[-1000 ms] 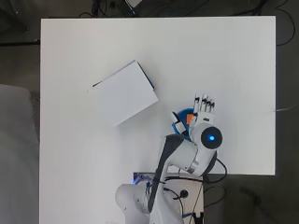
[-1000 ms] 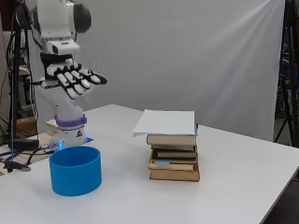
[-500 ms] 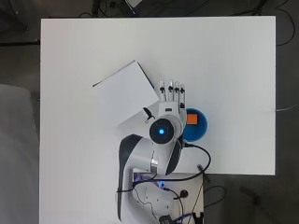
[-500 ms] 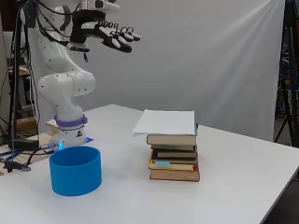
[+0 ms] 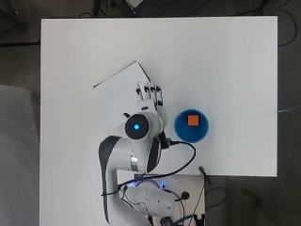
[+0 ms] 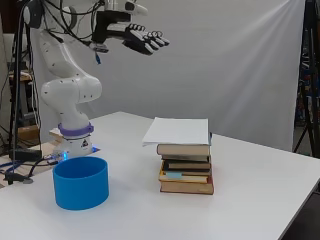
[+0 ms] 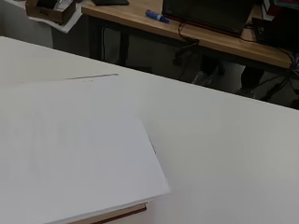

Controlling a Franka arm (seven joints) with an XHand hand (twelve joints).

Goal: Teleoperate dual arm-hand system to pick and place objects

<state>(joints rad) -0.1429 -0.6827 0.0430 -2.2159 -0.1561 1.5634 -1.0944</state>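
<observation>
White desk (image 5: 225,61) is seen carrying a blue bowl (image 5: 191,125) with an orange block (image 5: 193,120) inside, while the hand (image 6: 141,40), fingers straight and grasping nothing, is held high above a paper-topped stack of books (image 6: 184,161), which likely must be reached next.

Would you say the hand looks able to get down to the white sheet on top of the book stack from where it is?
Probably yes: the hand hangs open, high above the white sheet, with nothing between them.
</observation>
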